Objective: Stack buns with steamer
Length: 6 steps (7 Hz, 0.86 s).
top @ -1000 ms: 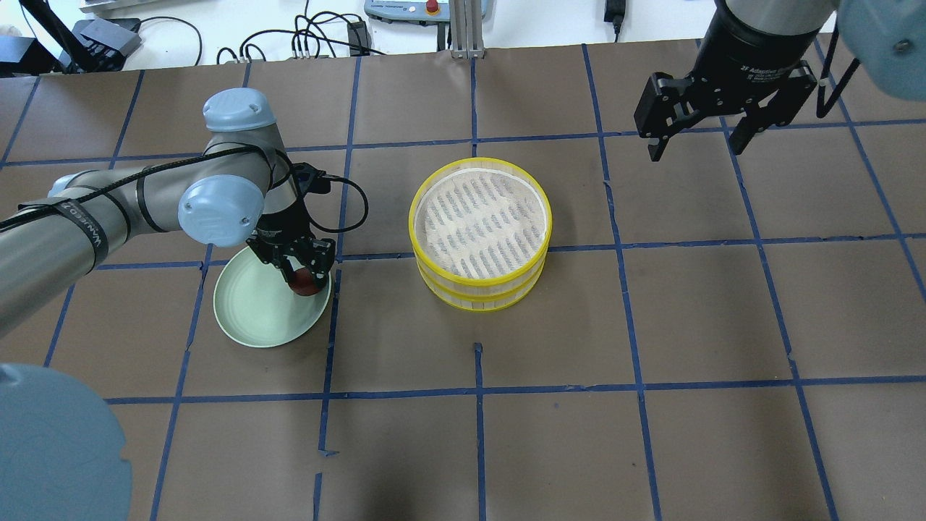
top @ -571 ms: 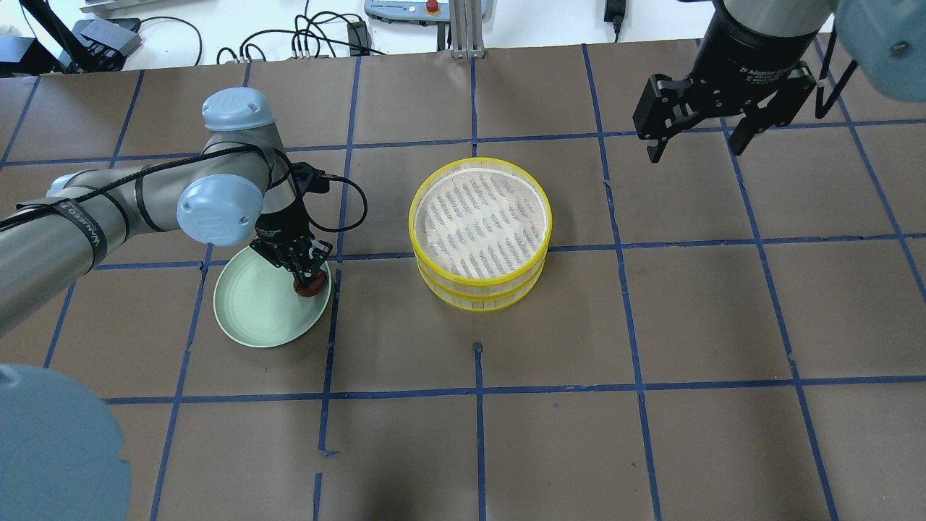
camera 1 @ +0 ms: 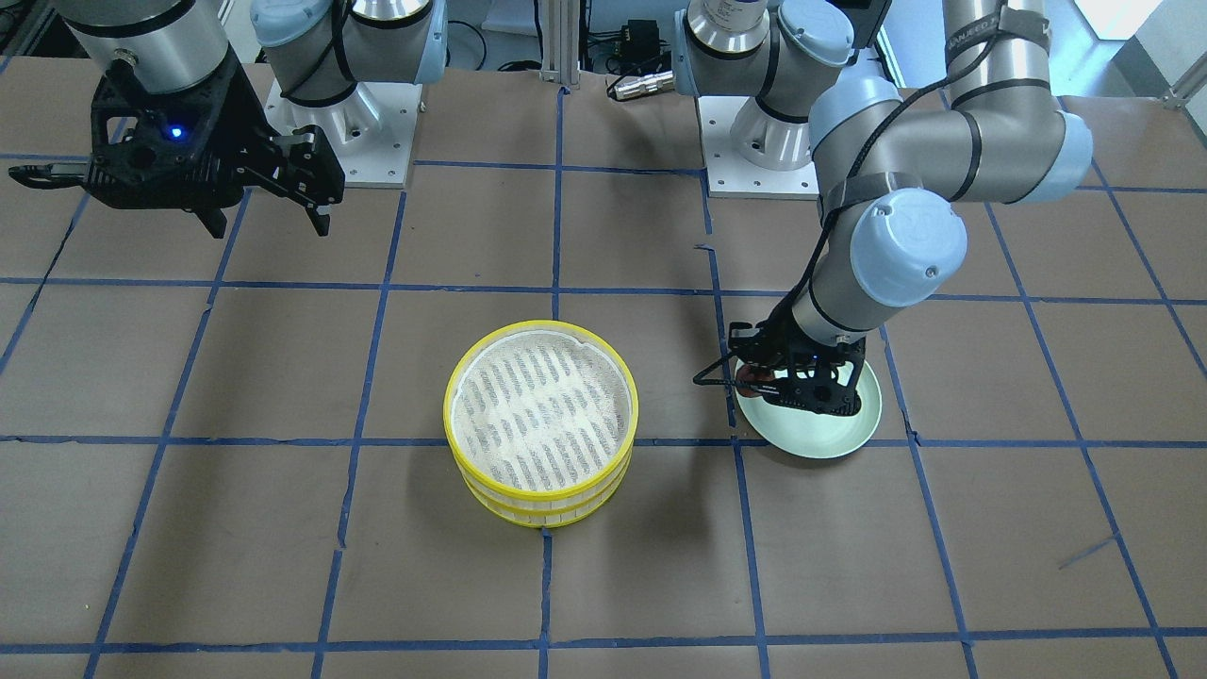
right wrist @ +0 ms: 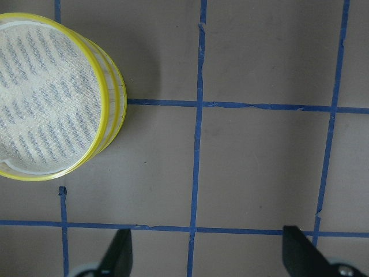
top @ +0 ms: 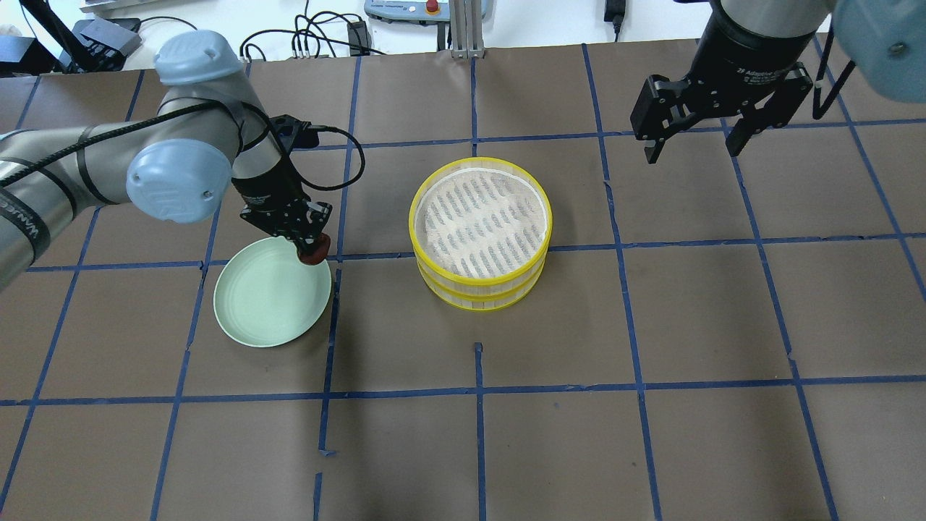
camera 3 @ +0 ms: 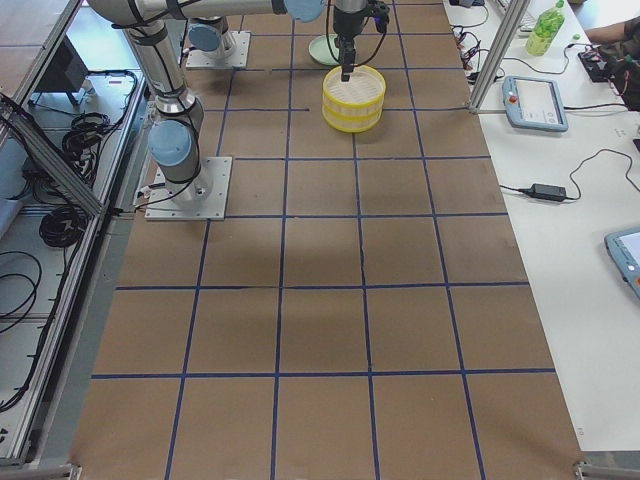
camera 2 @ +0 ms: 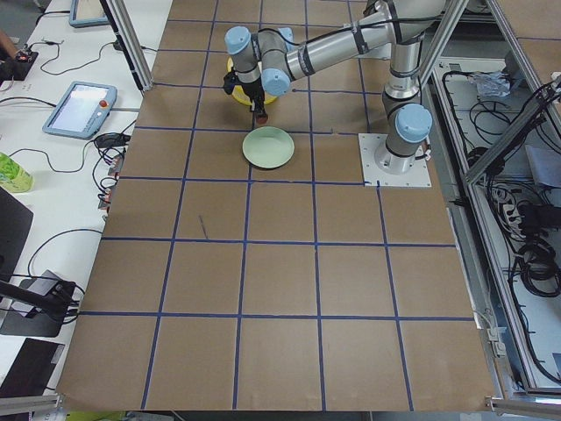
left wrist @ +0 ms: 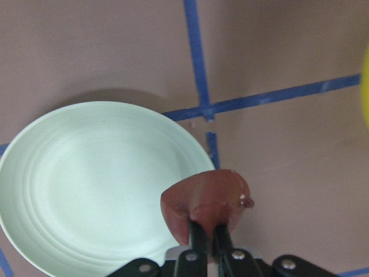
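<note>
— Where's the brown bun (top: pixel 313 254)?
— Clamped in the left gripper (top: pixel 309 244), over the green plate's (top: pixel 265 312) upper-right rim, left of centre in the overhead view.
— And the steamer (top: pixel 474 292)?
— Two tiers stacked, centre frame. The right gripper (top: pixel 693 149) hangs spread apart, upper right.

Table covering (top: pixel 709 311) matt brown paper, blue tape (top: pixel 550 391) lines; plate (left wrist: pixel 86 173) smooth pale green, faint sheen, concentric ridges; bun (left wrist: pixel 207 199) smooth reddish-brown, slightly glossy; steamer (top: pixel 411 217) plastic-looking yellow rims, matt white slatted bottom
</note>
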Each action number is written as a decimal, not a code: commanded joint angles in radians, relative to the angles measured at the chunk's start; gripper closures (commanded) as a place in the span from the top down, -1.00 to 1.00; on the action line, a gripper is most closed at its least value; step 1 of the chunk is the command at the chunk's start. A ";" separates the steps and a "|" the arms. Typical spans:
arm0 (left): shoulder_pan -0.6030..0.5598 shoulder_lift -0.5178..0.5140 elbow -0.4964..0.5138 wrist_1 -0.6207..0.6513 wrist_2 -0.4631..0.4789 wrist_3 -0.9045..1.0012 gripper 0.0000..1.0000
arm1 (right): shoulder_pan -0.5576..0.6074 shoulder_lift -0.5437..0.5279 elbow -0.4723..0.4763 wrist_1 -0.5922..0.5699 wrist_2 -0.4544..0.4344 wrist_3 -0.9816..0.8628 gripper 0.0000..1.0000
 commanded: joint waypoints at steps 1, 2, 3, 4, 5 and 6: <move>-0.106 0.006 0.061 0.021 -0.317 -0.327 -0.91 | 0.002 0.000 0.001 0.000 0.002 0.001 0.84; -0.167 -0.053 0.060 0.168 -0.463 -0.506 -0.88 | 0.000 0.000 0.000 0.000 0.003 0.001 0.84; -0.212 -0.107 0.054 0.313 -0.467 -0.665 -0.29 | 0.002 0.000 0.001 0.000 0.003 0.001 0.84; -0.214 -0.118 0.061 0.338 -0.464 -0.679 0.99 | 0.002 0.000 0.000 0.000 0.003 0.001 0.84; -0.214 -0.109 0.066 0.330 -0.453 -0.682 1.00 | 0.000 0.000 0.001 0.000 0.003 0.001 0.84; -0.213 -0.089 0.069 0.330 -0.420 -0.685 1.00 | 0.000 0.000 0.001 -0.001 0.005 0.001 0.84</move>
